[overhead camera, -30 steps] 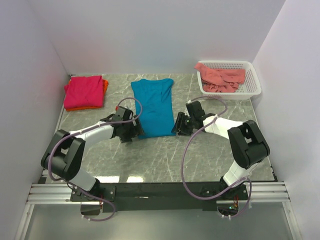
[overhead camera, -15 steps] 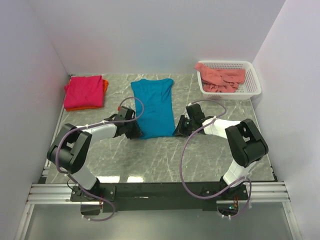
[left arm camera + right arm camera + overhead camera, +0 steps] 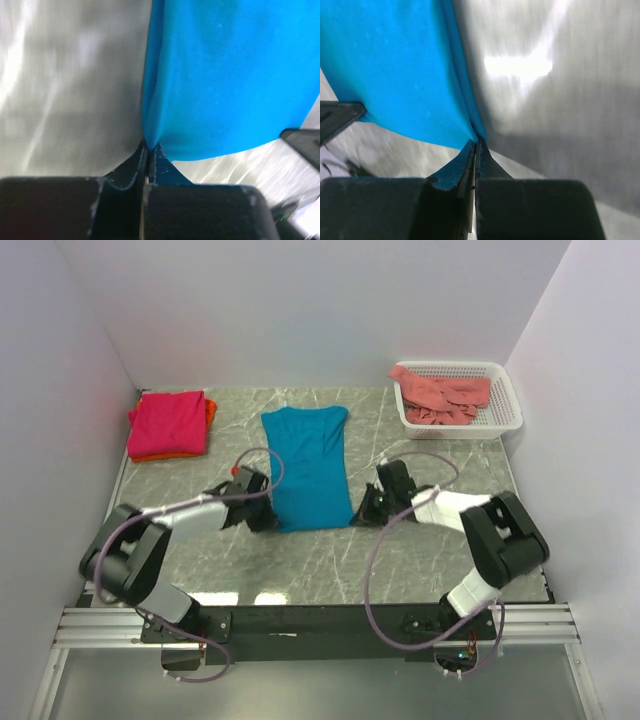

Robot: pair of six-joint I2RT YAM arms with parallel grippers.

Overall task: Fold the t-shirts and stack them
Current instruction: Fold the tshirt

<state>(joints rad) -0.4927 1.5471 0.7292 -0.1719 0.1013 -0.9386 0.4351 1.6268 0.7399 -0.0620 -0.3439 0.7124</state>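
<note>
Because the next fold needs both near corners lifted together, I have the left gripper (image 3: 148,146) and right gripper (image 3: 476,143) each clenched on a hem corner of the teal-blue t-shirt (image 3: 308,465), which lies flat on the table, left of the basket (image 3: 470,427).

Nothing legible in any view: no lettering, labels, brand marks, numbers or signs to read.
</note>
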